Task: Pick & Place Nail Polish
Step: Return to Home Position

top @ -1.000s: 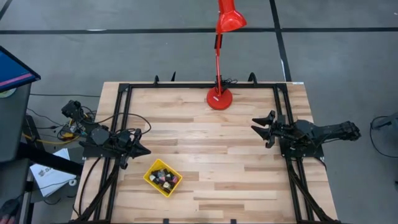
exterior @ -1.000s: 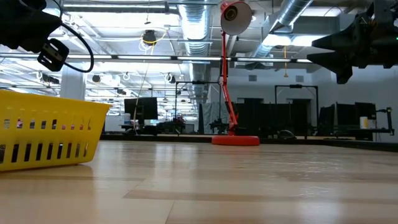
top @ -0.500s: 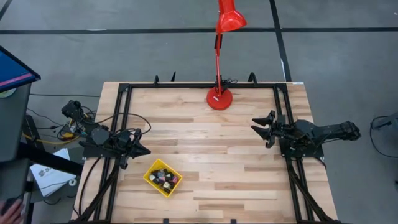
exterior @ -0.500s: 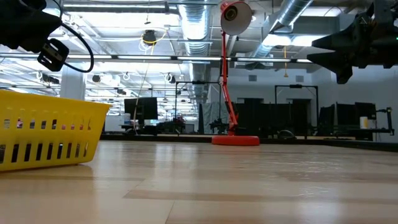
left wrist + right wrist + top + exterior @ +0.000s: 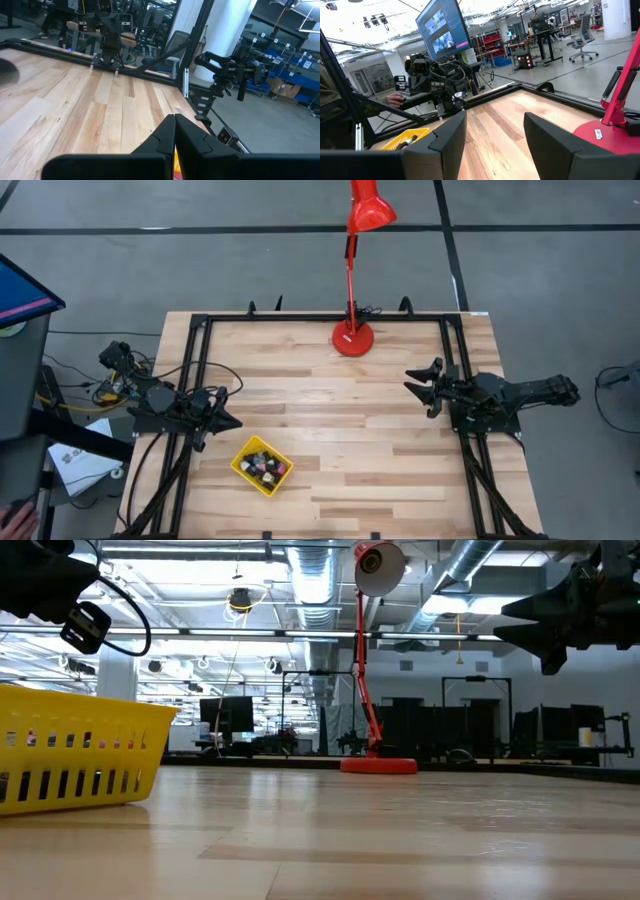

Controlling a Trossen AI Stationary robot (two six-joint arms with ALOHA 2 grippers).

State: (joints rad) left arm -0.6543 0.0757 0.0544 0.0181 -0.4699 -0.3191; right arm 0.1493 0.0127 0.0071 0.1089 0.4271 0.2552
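Note:
The nail polish [image 5: 265, 467] lies as several tiny bottles inside a yellow square tray [image 5: 243, 459] near the table's front left. The tray also shows in the low view [image 5: 70, 755] and the right wrist view [image 5: 407, 139]. My left gripper [image 5: 234, 423] hovers shut just beyond the tray's far-left side, pointing level toward the right; its shut fingers [image 5: 170, 137] hold nothing. My right gripper [image 5: 420, 397] stands open at the table's right, pointing left, its fingers [image 5: 447, 132] apart around bare air.
A red desk lamp stands with its base [image 5: 352, 338] at the far middle of the table and also shows in the low view [image 5: 378, 765]. Black frame rails [image 5: 195, 380] run along both sides. A person's hand [image 5: 12, 515] shows off the table's near left corner.

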